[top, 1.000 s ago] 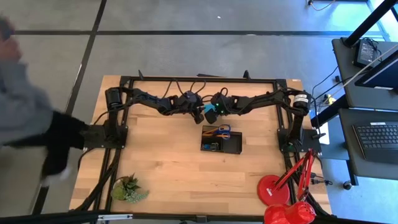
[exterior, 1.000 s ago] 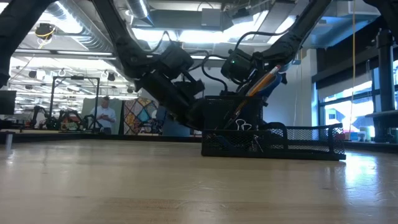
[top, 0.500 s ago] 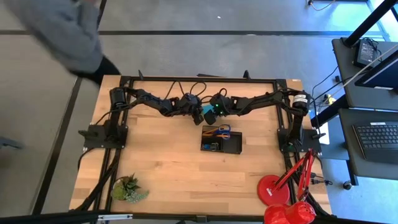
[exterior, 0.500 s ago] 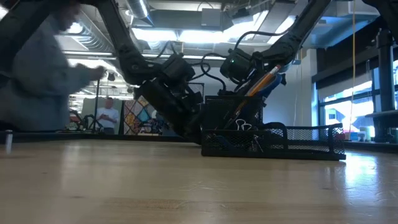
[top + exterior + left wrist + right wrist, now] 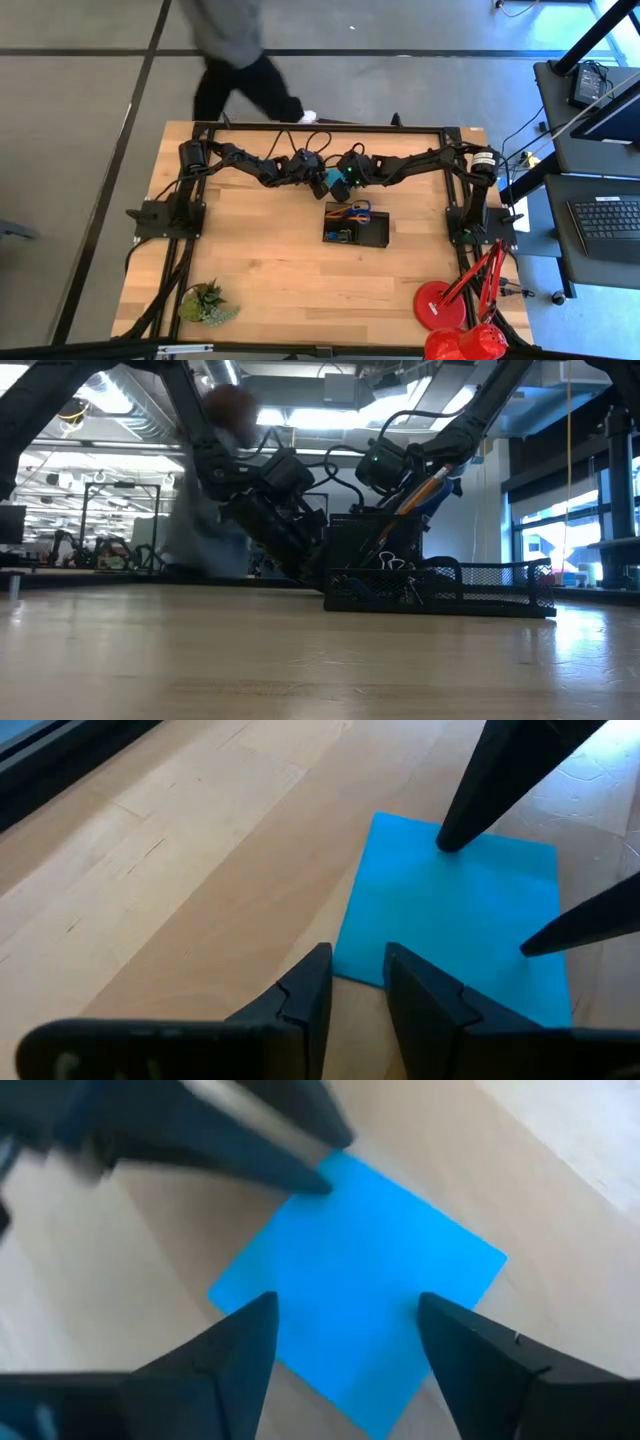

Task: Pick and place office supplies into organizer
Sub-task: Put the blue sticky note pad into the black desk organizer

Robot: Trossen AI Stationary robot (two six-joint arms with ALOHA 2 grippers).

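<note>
A square blue note pad (image 5: 460, 920) (image 5: 360, 1280) lies flat on the wooden table, just beyond the far side of the black organizer (image 5: 385, 235). Both grippers meet over it. My left gripper (image 5: 357, 960) (image 5: 325, 183) slants down at one corner of the pad, its fingers a narrow gap apart. My right gripper (image 5: 345, 1300) (image 5: 346, 178) stands open and wide over the pad's top face. The organizer holds blue-handled scissors (image 5: 356, 209) and orange pencils (image 5: 422, 493). My left gripper's fingertips (image 5: 318, 965) stand right at the pad's corner (image 5: 345, 970), slanting down from the table's left; whether they touch it I cannot tell. My right gripper's fingertips (image 5: 447, 842) show against the pad's top face (image 5: 470, 870), slanting down from the right; whether they touch it I cannot tell.
A red desk lamp (image 5: 450, 310) stands at the near right corner and a small green plant (image 5: 205, 303) at the near left. A person (image 5: 240, 50) walks just beyond the table's far edge. Bare wood lies left of and in front of the organizer.
My left gripper has sunk lower toward the table beside the organizer. The person has walked from the table's left side round to its far edge. The note pad has stayed where it was.
</note>
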